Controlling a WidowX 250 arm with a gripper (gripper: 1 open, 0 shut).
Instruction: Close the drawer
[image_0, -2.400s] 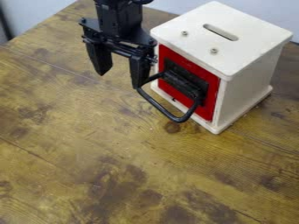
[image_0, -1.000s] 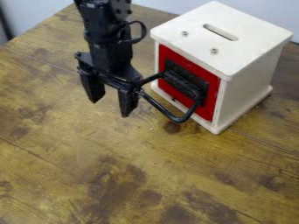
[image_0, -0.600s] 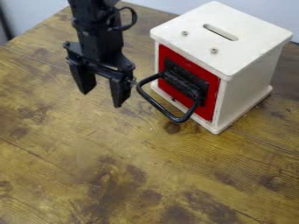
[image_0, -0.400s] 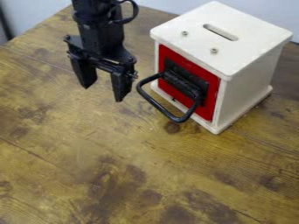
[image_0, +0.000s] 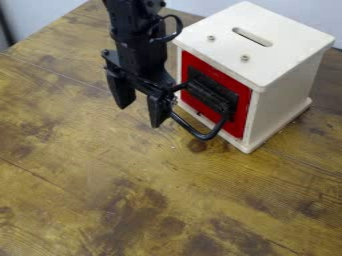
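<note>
A wooden counter (image_0: 80, 190) fills most of the view, its surface a warm yellow-brown with uneven grain, darker streaks and several dark knots. The far edge of the counter runs at a slant across the upper left. Beyond it, a pale, whitish-blue background (image_0: 54, 12) shows along the top, with a darker strip at the far left corner. Light falls softly over the wood, leaving a faint sheen toward the left and middle.
</note>
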